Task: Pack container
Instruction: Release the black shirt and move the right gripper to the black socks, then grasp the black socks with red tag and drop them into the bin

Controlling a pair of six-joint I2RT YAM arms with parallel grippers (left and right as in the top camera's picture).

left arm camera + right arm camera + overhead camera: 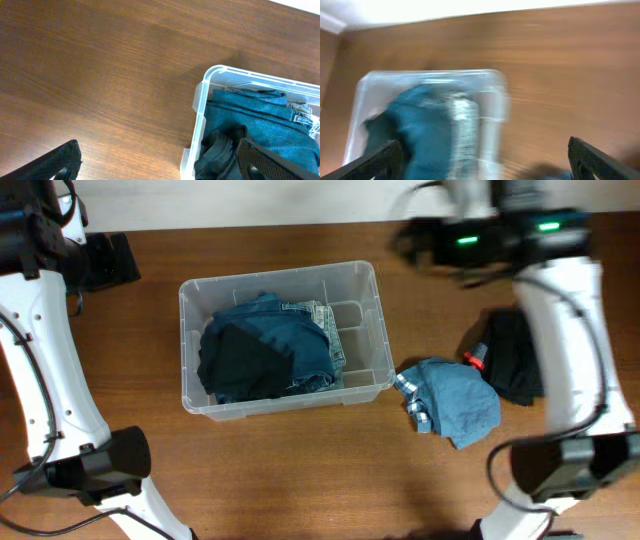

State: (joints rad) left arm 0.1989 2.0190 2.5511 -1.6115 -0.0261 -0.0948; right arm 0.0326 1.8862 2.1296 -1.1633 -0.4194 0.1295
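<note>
Container: your clear plastic bin (284, 276) is sitting left of centre on the wooden table (300, 480), long side across the overhead view.
Contents: blue denim garments (295, 340) are filling most of it, and a black garment (232, 362) is lying on their left part. The strip along the right wall is showing bare plastic.
Outside: a loose denim garment (460, 405) is lying just beside the bin's near right corner, possibly touching it. A black garment with a red tag (510, 360) is lying further right, partly under your right arm.
Risk, snagging: if you are lifting the loose denim, a trailing edge is likely to be catching the corner and dragging the light bin.
Risk, overflow: the pile is looking high on the left, so cloth dropped there may be hanging over the rim. Aim for the bare right strip.
Risk, aim: the right wrist view is badly blurred, so you are judging the grasp point poorly from it.
Risk, hidden cloth: your right arm is covering part of the black garment, so its full spread is not showing.
Left gripper (157, 152): its fingers are spread wide, gripping nothing, hanging above the table beside the bin's rim (200, 100).
Right gripper (485, 157): its fingers are also spread wide, empty, touching nothing, looking toward the bin (365, 85).
</note>
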